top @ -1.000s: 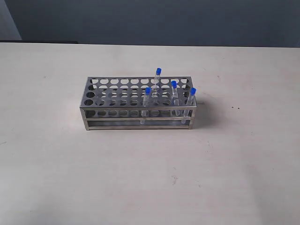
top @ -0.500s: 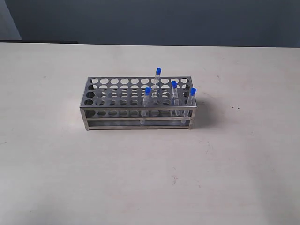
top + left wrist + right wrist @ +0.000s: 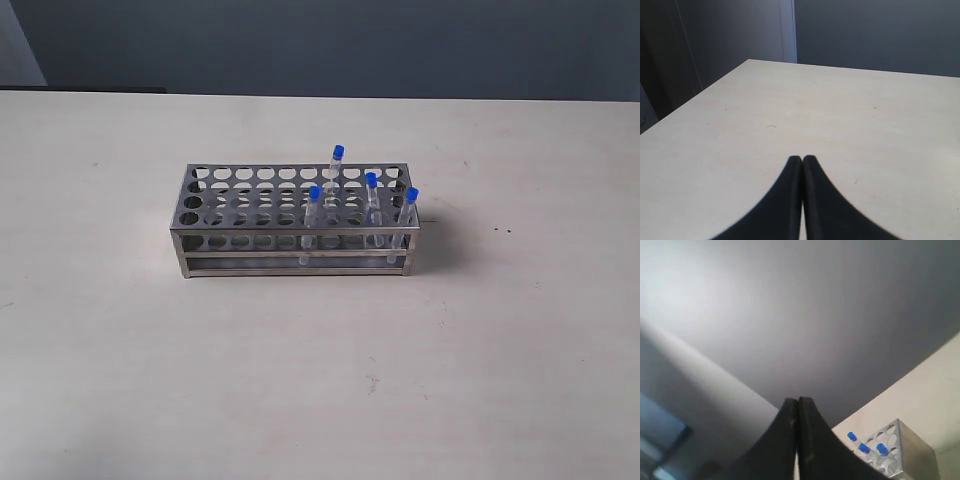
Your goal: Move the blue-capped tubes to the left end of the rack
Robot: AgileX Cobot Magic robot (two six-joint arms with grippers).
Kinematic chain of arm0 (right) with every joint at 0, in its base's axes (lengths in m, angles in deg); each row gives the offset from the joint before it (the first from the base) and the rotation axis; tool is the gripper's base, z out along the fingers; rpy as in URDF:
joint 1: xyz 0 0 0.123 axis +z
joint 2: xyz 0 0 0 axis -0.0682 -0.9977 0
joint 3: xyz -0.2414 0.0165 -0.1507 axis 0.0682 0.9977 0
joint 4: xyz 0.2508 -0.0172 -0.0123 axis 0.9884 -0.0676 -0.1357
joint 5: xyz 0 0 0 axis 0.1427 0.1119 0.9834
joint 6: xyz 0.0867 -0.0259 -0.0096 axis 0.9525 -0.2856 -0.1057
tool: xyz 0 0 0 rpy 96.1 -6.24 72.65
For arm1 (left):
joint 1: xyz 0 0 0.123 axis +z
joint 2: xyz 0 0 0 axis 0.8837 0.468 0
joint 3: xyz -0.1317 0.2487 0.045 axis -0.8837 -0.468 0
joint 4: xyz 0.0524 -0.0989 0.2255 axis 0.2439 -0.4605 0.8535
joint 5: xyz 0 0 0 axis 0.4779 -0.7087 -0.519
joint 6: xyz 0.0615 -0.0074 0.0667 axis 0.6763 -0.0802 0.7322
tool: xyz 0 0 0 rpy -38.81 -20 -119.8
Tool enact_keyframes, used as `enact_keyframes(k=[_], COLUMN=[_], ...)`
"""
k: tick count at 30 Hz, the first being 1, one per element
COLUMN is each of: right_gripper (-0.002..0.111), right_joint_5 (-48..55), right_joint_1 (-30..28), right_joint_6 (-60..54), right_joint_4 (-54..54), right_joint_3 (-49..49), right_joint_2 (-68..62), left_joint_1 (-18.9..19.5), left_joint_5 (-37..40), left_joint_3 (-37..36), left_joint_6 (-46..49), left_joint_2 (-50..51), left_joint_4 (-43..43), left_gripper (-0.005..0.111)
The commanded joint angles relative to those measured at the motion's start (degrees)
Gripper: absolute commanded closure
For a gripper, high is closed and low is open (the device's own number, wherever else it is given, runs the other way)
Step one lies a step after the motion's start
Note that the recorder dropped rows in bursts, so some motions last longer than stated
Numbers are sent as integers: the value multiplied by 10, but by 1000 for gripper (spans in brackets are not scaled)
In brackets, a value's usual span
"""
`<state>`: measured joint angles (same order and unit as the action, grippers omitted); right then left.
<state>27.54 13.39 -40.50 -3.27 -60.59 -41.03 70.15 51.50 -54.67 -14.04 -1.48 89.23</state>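
Note:
The shiny metal rack (image 3: 250, 200) stands mid-table in the exterior view. Several blue-capped tubes stand in its right half: one tall at the back (image 3: 338, 153), one at the front middle (image 3: 315, 194), one further right (image 3: 371, 181) and one at the right front corner (image 3: 411, 196). No arm shows in the exterior view. My left gripper (image 3: 802, 159) is shut with nothing in it, above bare table. My right gripper (image 3: 798, 401) is shut and empty, pointing at the dark wall; the rack (image 3: 905, 445) and three blue caps, one of them (image 3: 852, 437), show beside it.
The pale table (image 3: 320, 380) spreads wide around the rack. A dark wall (image 3: 330, 45) runs behind it. The table's far edge and corner (image 3: 751, 60) show in the left wrist view.

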Motion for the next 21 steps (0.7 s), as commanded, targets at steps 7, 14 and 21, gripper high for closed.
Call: enact_keyframes(k=[7,14,21], right_gripper=[109,109,109], right_joint_5=[258,327,323], right_joint_1=[-2,57,210], right_joint_6=[-54,-34,133], right_joint_4=[-305,-437,-717], right_joint_3=[-275,-475,-597], right_joint_2=[-377,-631,-798], left_joint_1=[-3,-3,-3], left_joint_5=[-7,-7,-7], left_joint_3=[-2,-2,-2], left_joint_6=[-1,-1,-1], left_joint_2=[2,2,2], left_joint_4=[-3,-3,-3], left_gripper=[106,106,106])
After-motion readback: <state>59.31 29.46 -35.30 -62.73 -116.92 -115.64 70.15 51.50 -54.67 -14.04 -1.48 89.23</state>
